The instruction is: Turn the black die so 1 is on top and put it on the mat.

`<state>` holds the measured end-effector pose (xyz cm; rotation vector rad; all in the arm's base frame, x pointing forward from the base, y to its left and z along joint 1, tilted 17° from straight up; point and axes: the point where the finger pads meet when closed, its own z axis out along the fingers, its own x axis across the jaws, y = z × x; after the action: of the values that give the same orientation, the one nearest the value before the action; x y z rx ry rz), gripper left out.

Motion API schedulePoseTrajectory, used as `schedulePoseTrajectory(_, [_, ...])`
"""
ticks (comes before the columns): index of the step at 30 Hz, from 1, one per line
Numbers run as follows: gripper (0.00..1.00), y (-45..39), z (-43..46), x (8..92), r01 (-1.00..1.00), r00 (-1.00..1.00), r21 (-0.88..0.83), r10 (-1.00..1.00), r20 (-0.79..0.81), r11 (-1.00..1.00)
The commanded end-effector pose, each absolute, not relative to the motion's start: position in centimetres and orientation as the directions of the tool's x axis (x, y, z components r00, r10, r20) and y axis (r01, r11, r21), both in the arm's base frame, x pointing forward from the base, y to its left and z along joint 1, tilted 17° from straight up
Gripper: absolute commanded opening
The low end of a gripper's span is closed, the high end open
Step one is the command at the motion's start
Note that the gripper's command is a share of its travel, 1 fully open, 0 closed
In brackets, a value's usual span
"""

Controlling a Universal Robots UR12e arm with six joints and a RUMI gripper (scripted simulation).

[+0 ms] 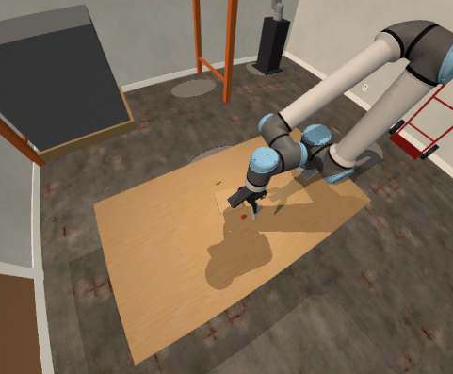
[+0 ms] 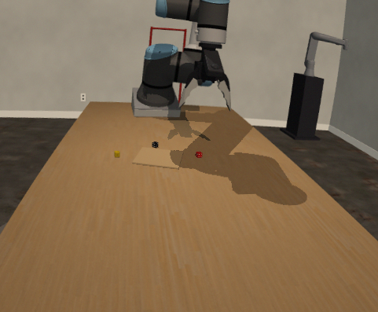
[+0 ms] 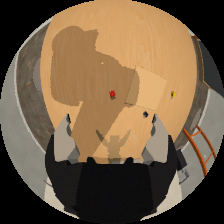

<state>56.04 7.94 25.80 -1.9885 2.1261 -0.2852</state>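
The small black die [image 2: 155,144] [image 3: 146,114] lies flat on the table just off the far edge of the thin tan mat [image 2: 157,159] [image 3: 149,85] [image 1: 221,198]. Its top number is too small to read. In the top view the gripper hides it. My gripper [image 2: 205,105] [image 1: 245,207] [image 3: 111,114] is open and empty. It hangs well above the table, to the right of the mat and above the red die [image 2: 199,154] [image 1: 243,216] [image 3: 112,93]. The black die is below and left of the fingers in the exterior view.
A yellow die [image 2: 117,154] [image 1: 218,181] [image 3: 173,93] lies on the table left of the mat. The red die lies just off the mat's right edge. The arm's base [image 2: 155,108] stands at the table's far end.
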Motion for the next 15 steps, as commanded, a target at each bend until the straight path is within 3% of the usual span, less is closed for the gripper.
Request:
schedulePoseTrajectory(1, [1.00,7.5,25.8,55.8,-0.954,-0.081,-0.286,-0.996,-0.030,0.087])
schedulePoseTrajectory(15, [1.00,-1.5,23.4,50.0,-0.835,-0.472,-0.244,-0.870,-0.145,0.494])
